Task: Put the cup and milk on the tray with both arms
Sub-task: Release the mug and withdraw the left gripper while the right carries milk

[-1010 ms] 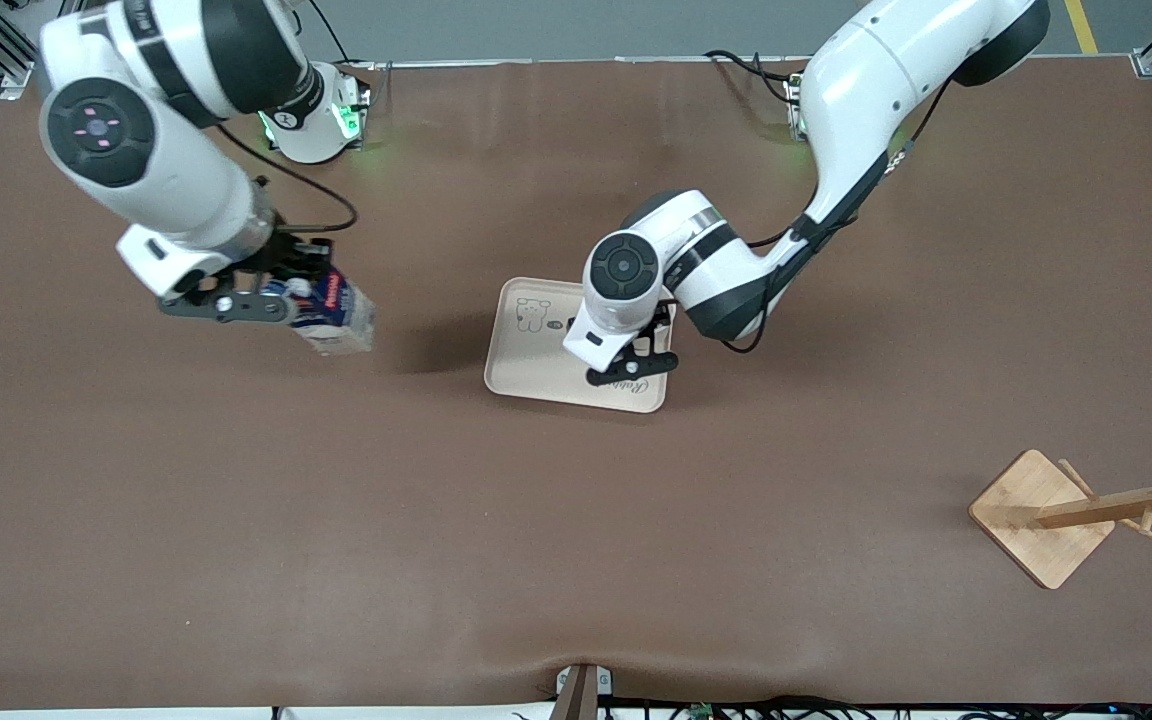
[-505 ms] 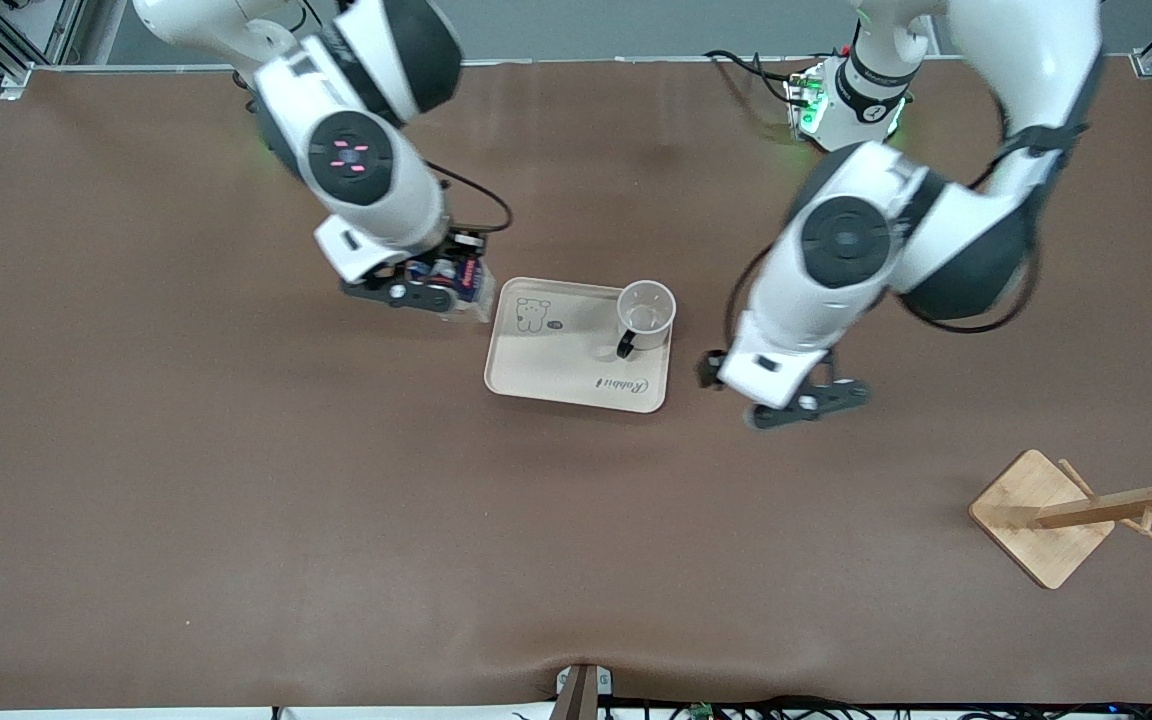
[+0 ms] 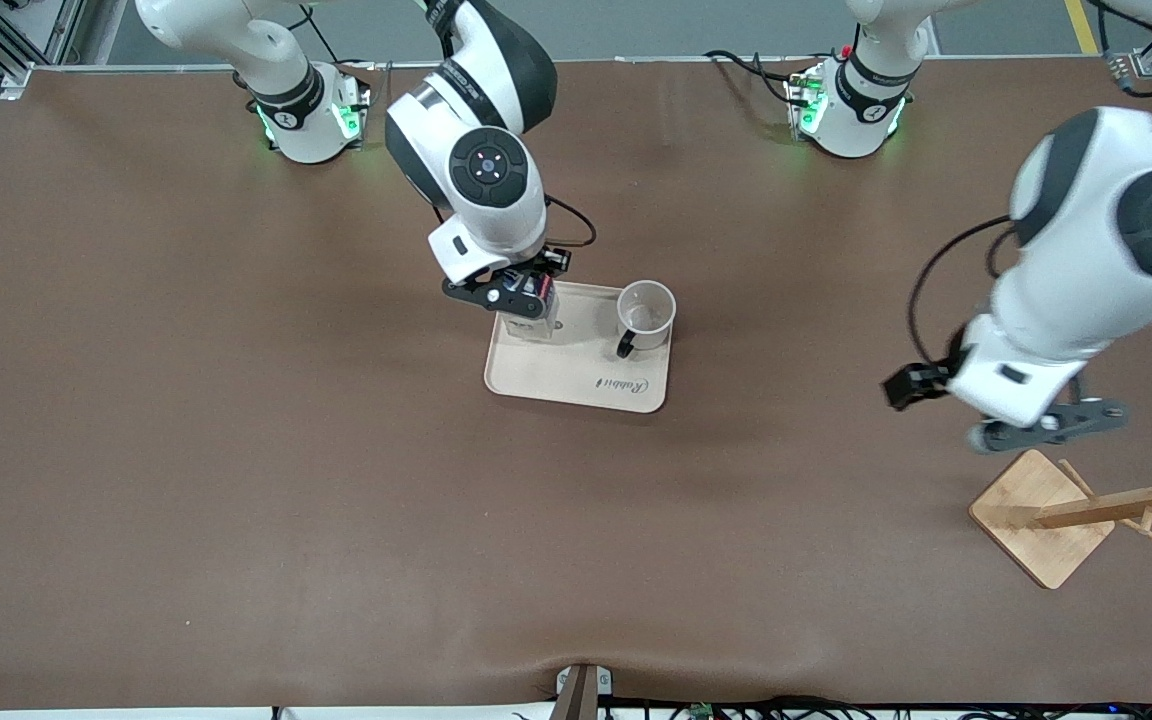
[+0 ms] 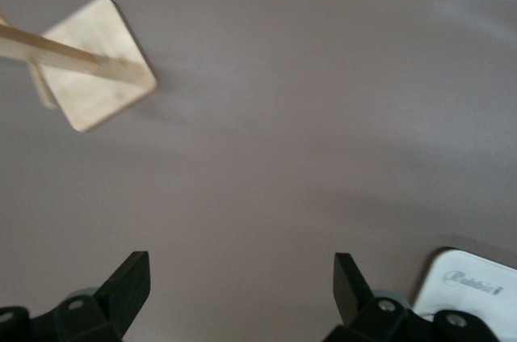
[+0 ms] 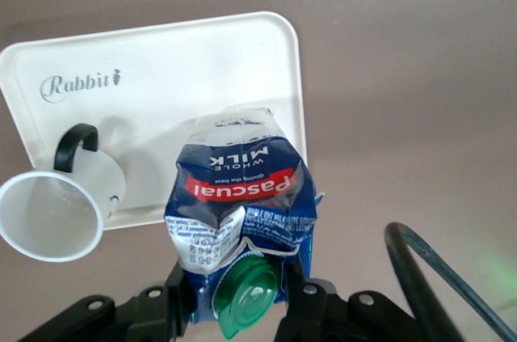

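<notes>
The cream tray (image 3: pixel 576 368) lies mid-table, with the white cup (image 3: pixel 646 314) upright on it at the corner toward the left arm's end. My right gripper (image 3: pixel 519 297) is shut on the top of the blue milk carton (image 3: pixel 528 322), over the tray's end toward the right arm. In the right wrist view the milk (image 5: pixel 242 188) hangs from my right gripper (image 5: pixel 238 293), its green cap (image 5: pixel 246 297) between the fingers, above the tray (image 5: pixel 186 67) and beside the cup (image 5: pixel 52 213). My left gripper (image 3: pixel 1046 428) is open and holds nothing, over the table by the wooden stand.
A wooden stand (image 3: pixel 1041 515) with pegs sits at the left arm's end, nearer the front camera. It shows in the left wrist view as the stand base (image 4: pixel 93 63), with a tray corner (image 4: pixel 477 285) beside the open left gripper (image 4: pixel 240 281).
The right arm carried the milk from its end of the table to over the tray. The left gripper left the cup on the tray and swung away toward the wooden stand.
</notes>
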Tool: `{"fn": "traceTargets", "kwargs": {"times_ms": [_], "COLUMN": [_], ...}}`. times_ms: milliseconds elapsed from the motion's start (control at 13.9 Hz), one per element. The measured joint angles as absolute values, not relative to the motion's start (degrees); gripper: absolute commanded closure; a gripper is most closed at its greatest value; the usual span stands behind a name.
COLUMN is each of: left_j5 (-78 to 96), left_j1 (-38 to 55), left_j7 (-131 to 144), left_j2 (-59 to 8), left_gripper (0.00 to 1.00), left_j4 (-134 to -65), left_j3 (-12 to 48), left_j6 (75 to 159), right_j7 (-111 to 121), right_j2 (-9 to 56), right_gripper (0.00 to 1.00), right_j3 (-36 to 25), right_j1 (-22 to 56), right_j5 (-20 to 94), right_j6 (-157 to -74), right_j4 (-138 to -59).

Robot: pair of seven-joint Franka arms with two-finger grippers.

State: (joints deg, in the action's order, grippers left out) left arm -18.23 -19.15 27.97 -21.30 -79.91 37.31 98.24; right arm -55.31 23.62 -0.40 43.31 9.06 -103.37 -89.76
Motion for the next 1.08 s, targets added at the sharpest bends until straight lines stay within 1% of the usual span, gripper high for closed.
{"fn": "traceTargets", "kwargs": {"times_ms": [216,361,505,577,649,793,865,938,1010,1082], "left_j5": [-18.2,-18.1,-17.1,-16.5,-16.0,-14.7,-13.4,-12.5,-11.9,-11.6], "left_j1": [-24.7,-26.8,-27.4,-27.4,-27.5,-27.5,-27.4,-26.6,-24.2,-21.1], "left_j7": [19.2,14.9,12.7,12.5,12.4,12.3,11.9,11.0,9.7,8.3], "left_j2": [-18.2,-15.9,-13.6,-12.6,-11.8,-10.5,-9.5,-8.4,-7.3,-6.3], "left_gripper": [0.0,0.0,0.0,0.0,0.0,0.0,0.0,0.0,0.0,0.0], "left_j4": [-79.0,-78.8,-78.7,-78.7,-78.7,-78.6,-78.6,-78.6,-78.6,-78.7], "left_j3": [37.3,37.4,37.4,37.4,37.4,37.2,36.8,35.5,32.8,29.4], "left_j6": [94.6,91.8,89.4,88.8,88.5,88.3,88.3,88.3,88.0,87.5], "right_j7": [-55.5,-55.5,-55.5,-55.5,-55.5,-55.5,-55.5,-55.5,-55.5,-55.5], "right_j2": [25.1,25.8,26.3,26.5,26.6,26.7,26.7,26.7,26.7,26.7], "right_gripper": [1.0,1.0,0.64,0.62,0.55,0.29,0.2,0.05,0.0,0.0], "right_j3": [-0.4,-0.4,-0.5,-0.5,-0.6,-0.8,-0.8,-0.9,-1.1,-1.3], "right_j1": [44.2,44.7,44.8,44.8,44.8,44.8,44.8,44.8,44.8,44.8], "right_j5": [9.1,9.1,9.0,8.9,8.6,8.0,7.9,7.8,7.8,7.8], "right_j6": [-104.4,-104.4,-104.4,-104.5,-104.6,-104.6,-104.7,-104.7,-104.7,-104.7], "right_j4": [-89.7,-89.7,-89.7,-89.8,-89.8,-89.8,-89.7,-89.7,-89.7,-89.4]}}
